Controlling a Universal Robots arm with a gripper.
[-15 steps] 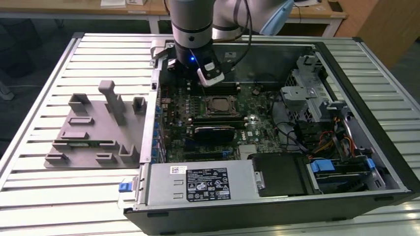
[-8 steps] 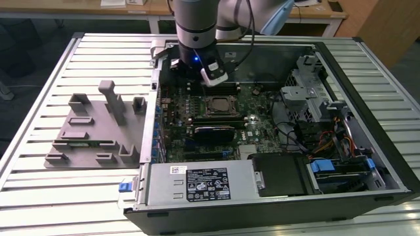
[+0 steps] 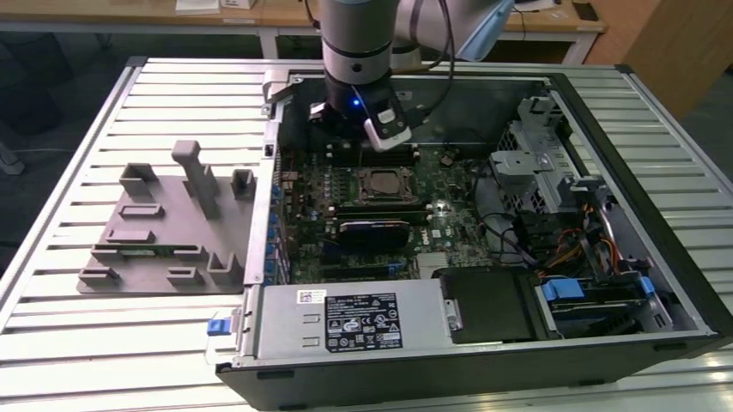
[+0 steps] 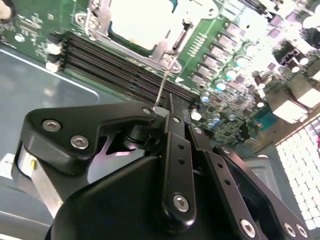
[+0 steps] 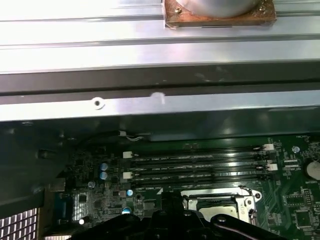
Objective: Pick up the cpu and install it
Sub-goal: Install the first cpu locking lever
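**Gripper hangs over the memory slots, cpu apparently seated in the socket**

The jaws of the gripper are pressed together at the tips. No chip shows at them in either wrist view. In the exterior view the gripper points down into the open case, above the far edge of the board. That pose suits work done straight down onto a flat board.

Just ahead of the tips in the second wrist view run the dark memory slots, and a thin wire lever crosses them toward the socket. Inside the socket's metal frame lies a pale, shiny square. I take it for the cpu, sitting flat and level with the frame, as a chip does once it has dropped into place. Glare washes out its surface, so I cannot tell how fully it is seated. The first wrist view shows the same slots between the case wall and the socket.

The case lies on its side on the slatted worktop, which turns the board face-up for the arm. Beside it, on the exterior view's left, stands a grey holder whose pockets look made to present parts for pickup. It is well apart from the gripper.
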